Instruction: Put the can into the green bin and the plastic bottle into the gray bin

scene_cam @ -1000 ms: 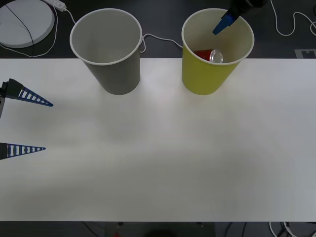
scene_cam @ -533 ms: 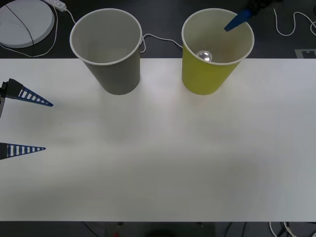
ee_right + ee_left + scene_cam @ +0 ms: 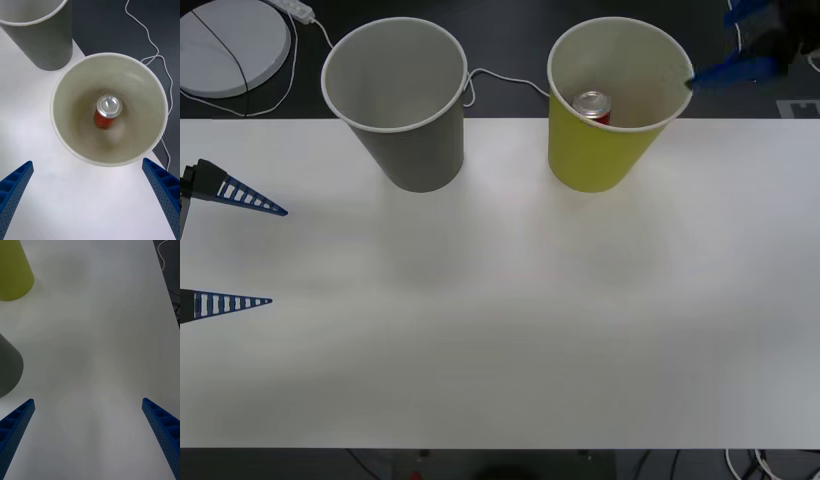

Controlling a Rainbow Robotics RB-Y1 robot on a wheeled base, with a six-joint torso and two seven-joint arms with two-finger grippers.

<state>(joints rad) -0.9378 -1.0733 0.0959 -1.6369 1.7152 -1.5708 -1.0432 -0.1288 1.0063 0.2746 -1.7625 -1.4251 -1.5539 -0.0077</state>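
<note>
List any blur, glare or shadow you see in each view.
Front view: the right gripper is motion-smeared beyond the green bin; the can top glints. Right wrist view: can slightly soft inside the bin, its lid bright. Left wrist view: faint soft shadows mottle the table; the gray bin sits dark at the edge.

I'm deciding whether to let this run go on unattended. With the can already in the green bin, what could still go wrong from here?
1. The right hand, open, hangs close beside the green bin at its rim; a careless move could clip the rim and tip the tall bin with the can inside.
2. The gray bin holds nothing, and I see no plastic bottle on the table, so the second half may stall.
3. The left hand waits open at the table's left edge.
</note>
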